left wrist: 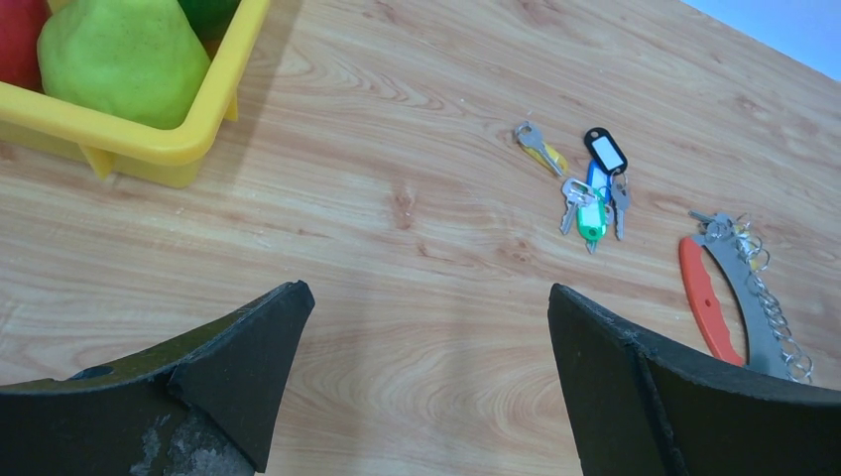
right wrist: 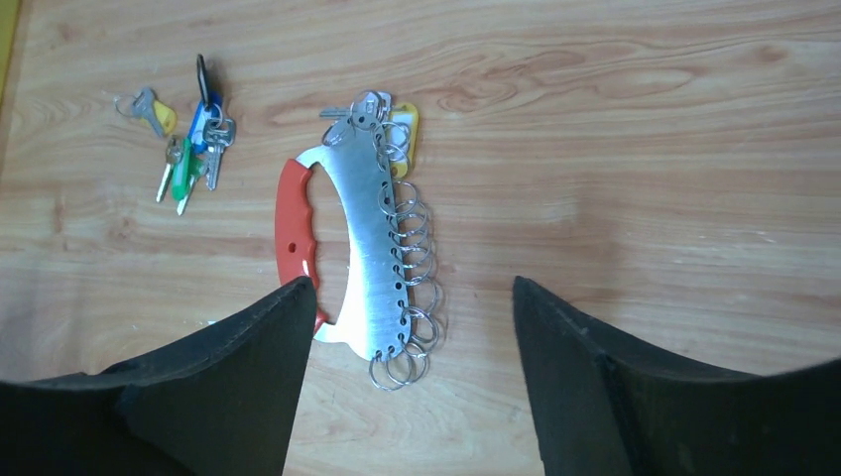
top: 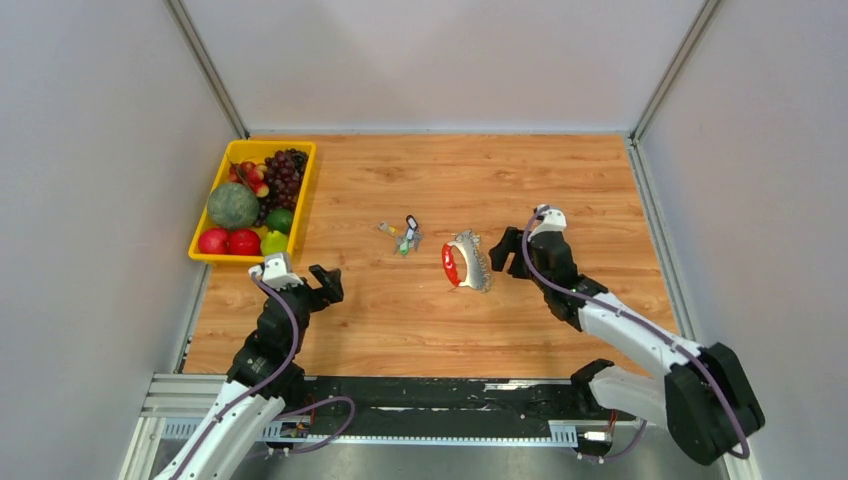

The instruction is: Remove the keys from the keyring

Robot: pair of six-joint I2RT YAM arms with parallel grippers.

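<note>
Lying on wood-grain table [right wrist: 645, 149]: keyring [right wrist: 293, 223], red grip, shiny crescent plate, wire rings [right wrist: 417, 248] only wrist views resolve. Left gripper [left wrist: 426, 289], right gripper [right wrist: 409, 288] gaping, empty.

Lab test cell, grey panel walls [top: 90, 200], aluminium rail [top: 350, 415], wooden table [top: 450, 180]

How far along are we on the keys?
Done: several tagged keys lie loose on the table, apart from the keyring. In hand: nothing; left claw and right claw are both open. Left: at least one yellow-tagged key hangs at the keyring's end; its other small rings look empty.
</note>
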